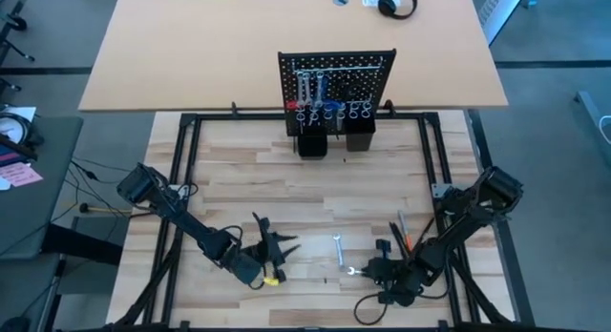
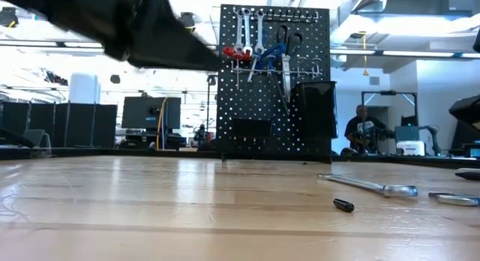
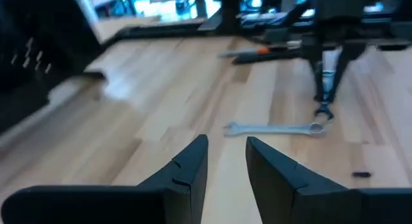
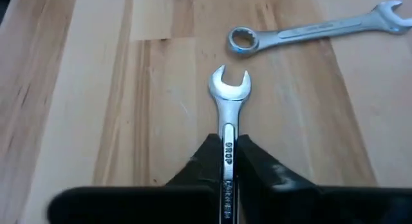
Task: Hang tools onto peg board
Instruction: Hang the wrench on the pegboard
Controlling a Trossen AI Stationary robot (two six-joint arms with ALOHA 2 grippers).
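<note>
The peg board (image 1: pixel 336 84) stands upright at the table's far side, and several tools hang on it (image 2: pixel 259 47). Near the front edge my right gripper (image 1: pixel 374 271) is shut on a small silver wrench (image 4: pixel 230 89). A longer silver wrench (image 1: pixel 338 251) lies flat on the wood just beyond it (image 4: pixel 309 31). An orange-and-black tool (image 1: pixel 406 232) lies beside the right arm. My left gripper (image 1: pixel 284 248) hovers to the left of the wrenches. It points toward them, and its fingers stand open with nothing between them (image 3: pixel 226 141). My right gripper pinches the small wrench's shaft (image 4: pixel 229 147) between its two fingers. The fingers slant down from the table's right side and lie along the shaft. The open-jaw end (image 4: pixel 230 82) sticks out ahead of the fingertips, low over the wood. I cannot tell whether it rests there.
Two black cups (image 1: pixel 334 139) hang on the board's lower part. A small black piece (image 2: pixel 343 205) lies on the wood near the front. A black frame (image 1: pixel 191 132) borders the work area. A person (image 2: pixel 364 130) sits in the room far behind the table.
</note>
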